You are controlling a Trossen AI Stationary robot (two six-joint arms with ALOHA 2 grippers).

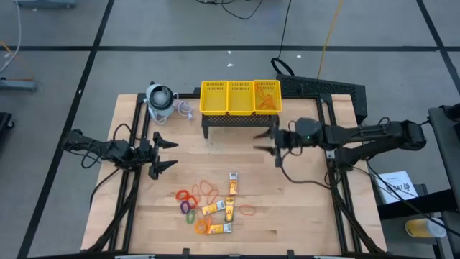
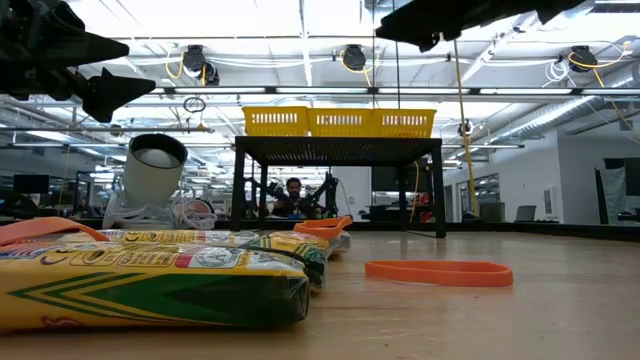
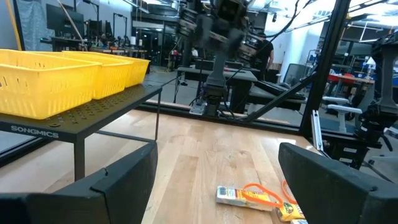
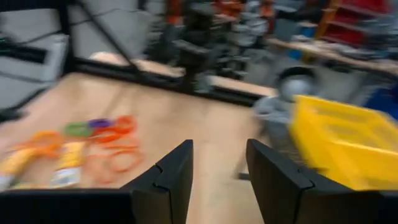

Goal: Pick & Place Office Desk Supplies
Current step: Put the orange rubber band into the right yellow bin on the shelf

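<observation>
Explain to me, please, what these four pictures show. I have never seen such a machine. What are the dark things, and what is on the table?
It is a robot with two dark arms at a wooden table. One picture looks down from above, one looks level across the table top, and two come from cameras on the arms' wrists.

The left gripper has its jaws wide open and holds nothing. The right gripper, near the stand, has its jaws apart and is empty too.

On a black stand sits a yellow basket with three compartments. Beside it is a round grey-white device. Nearer the front lie orange rubber bands, yellow packets and small coloured rings.
</observation>
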